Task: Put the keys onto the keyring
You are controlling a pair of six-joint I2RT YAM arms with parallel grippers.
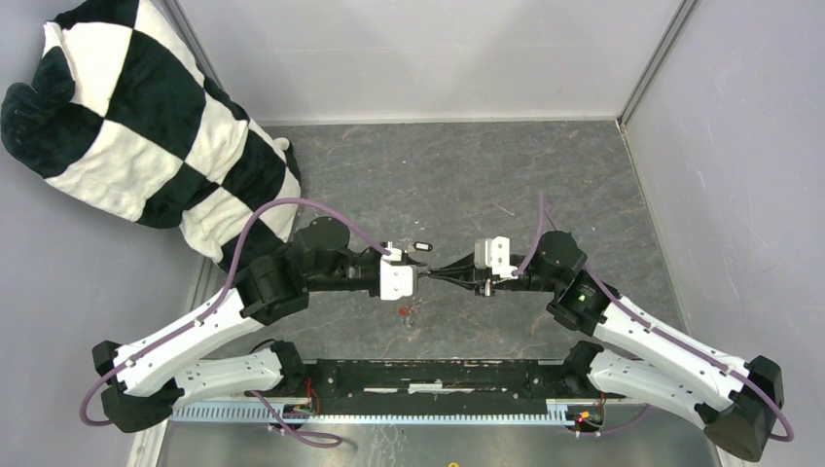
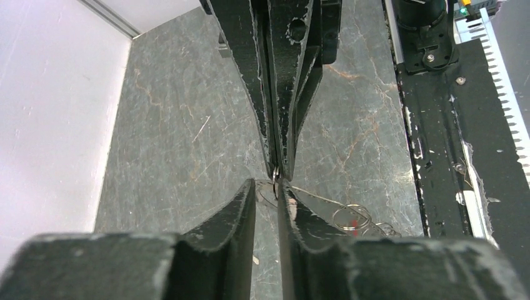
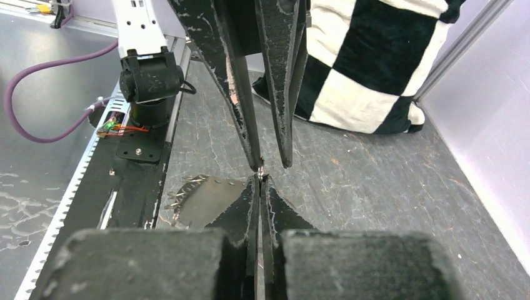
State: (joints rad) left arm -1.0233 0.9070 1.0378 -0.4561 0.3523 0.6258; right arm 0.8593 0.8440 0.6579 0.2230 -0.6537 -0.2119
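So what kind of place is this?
Probably a robot test booth in a lab. Plain grey walls box in a stone-look table, the left arm and right arm are bolted at its edge, and purple cables trail loose.

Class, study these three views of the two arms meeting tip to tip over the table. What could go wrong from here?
1. The right gripper pinches a small metal piece only at its very fingertips; it might slip out.
2. The left gripper, jaws slightly apart, sits tip to tip with it; slight misalignment could knock the piece loose.
3. The keyring hangs in the air beside the red tag; pulling may snag them.
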